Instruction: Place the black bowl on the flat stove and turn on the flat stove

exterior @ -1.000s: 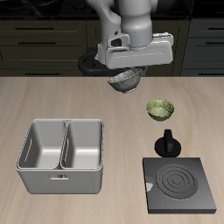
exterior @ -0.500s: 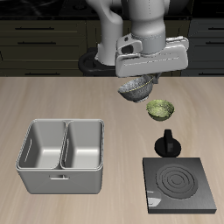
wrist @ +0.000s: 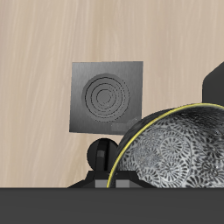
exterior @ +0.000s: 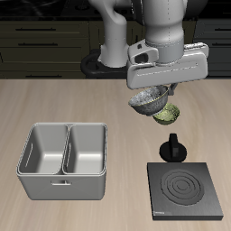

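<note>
My gripper is shut on the rim of the black bowl, which hangs tilted above the table. From the wrist, the black bowl fills the near field, showing its pale speckled inside. The flat stove lies near the table's front edge, a dark square plate with ring-shaped burner marks. In the wrist view the flat stove lies on bare wood, apart from the bowl. A black knob-like piece stands upright at the stove's back edge.
An olive-green bowl sits on the table just below and beside the held bowl. A grey two-compartment caddy stands toward the table's front edge. Dark cabinets line the back.
The gripper has carried the black bowl sideways and toward the table's front, from mid-table to just above the olive-green bowl. Nothing else has moved.
</note>
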You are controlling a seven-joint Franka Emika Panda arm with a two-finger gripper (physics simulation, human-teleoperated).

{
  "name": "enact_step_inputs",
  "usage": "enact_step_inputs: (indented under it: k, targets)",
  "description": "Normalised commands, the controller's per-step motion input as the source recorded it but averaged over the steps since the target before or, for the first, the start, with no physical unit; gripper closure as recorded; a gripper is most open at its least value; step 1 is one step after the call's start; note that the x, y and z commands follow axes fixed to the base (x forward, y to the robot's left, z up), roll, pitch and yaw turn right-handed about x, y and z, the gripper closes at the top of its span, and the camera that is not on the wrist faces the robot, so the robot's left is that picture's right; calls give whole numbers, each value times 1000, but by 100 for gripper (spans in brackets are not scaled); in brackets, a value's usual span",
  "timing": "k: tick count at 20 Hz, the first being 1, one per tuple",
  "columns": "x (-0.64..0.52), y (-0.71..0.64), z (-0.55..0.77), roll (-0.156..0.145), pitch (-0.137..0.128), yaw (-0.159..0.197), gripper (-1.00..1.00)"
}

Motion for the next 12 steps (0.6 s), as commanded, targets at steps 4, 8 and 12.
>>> enact_step_inputs:
  k: [4, 8, 12]
  targets:
    - [585, 42, 127, -31, 13, 9, 100]
    - [336, 47, 25, -9, 32, -11, 100]
    - [339, 208, -18, 8, 26, -16, 100]
